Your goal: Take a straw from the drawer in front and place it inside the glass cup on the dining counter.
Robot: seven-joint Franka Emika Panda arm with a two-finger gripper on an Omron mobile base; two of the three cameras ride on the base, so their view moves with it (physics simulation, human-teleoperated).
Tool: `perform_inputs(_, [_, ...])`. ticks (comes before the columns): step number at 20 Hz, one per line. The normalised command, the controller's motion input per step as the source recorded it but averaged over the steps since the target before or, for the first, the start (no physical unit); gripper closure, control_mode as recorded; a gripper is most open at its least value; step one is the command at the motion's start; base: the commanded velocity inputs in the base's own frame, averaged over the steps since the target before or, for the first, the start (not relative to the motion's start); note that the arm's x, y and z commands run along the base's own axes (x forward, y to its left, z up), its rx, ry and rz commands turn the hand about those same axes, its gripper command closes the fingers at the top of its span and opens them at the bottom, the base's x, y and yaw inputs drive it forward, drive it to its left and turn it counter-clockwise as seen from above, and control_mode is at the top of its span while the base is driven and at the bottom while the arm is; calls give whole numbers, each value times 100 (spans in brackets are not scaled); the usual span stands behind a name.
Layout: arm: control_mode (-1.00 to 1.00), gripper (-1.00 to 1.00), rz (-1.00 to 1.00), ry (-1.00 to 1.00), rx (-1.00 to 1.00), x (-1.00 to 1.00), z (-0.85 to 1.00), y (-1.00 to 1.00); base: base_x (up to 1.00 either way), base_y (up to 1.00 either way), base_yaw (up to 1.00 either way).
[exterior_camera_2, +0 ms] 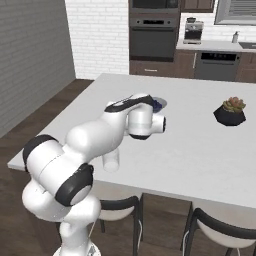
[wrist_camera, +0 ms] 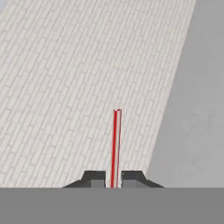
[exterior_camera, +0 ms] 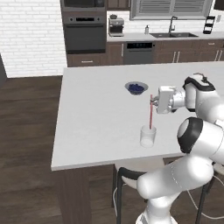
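Over the white bench (exterior_camera: 96, 127), in the left base view, the gripper (exterior_camera: 152, 103) reaches in from three o'clock with its jaws pinching the straw (exterior_camera: 151, 116) near its upper end. The straw hangs upright, its long axis close to vertical, top at twelve o'clock and bottom at six. Its lower end sits at the mouth of the glass cup (exterior_camera: 148, 136), apparently just inside the rim, though how deep I cannot tell. The blue bowl (exterior_camera: 136, 88) lies beyond the cup at about eleven o'clock, well apart.

From the right base view, the arm covers most of the work; the cup (exterior_camera_2: 111, 161) shows below the forearm near the bench's near edge, and the potted plant (exterior_camera_2: 230, 111) stands far off at three o'clock. The straw and the jaws are hidden there.

Along the hand view, the two dark fingertips (wrist_camera: 94, 178) are pressed onto the straw (wrist_camera: 116, 146), which runs straight from between them toward twelve o'clock against the brick wall (wrist_camera: 65, 87).

By my reading, the fetch from the drawer is done and the placing step is in hand. The next move seems to call for a straight descent, keeping the straw upright and centred over the cup, then spreading the jaws so it drops in without tipping the cup.
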Motion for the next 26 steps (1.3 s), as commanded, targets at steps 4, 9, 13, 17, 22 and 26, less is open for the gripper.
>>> perform_inputs(4, [-100, 100, 0, -2, 0, 17, -9, 0, 0, 0, 0])
perform_inputs(9, [-100, 100, 0, -2, 0, 3, -17, 0, 0, 0, 0])
perform_inputs(13, [-100, 100, 0, -1, 0, 2, -22, 0, 0, 0, 0])
perform_inputs(17, [-100, 100, 0, -3, 0, 7, -15, 0, 0, 0, 0])
perform_inputs(22, [-100, 100, 0, -4, 0, 11, -15, 0, 0, 0, 0])
perform_inputs(26, [-100, 100, 0, -3, 0, 4, -22, 0, 0, 0, 0])
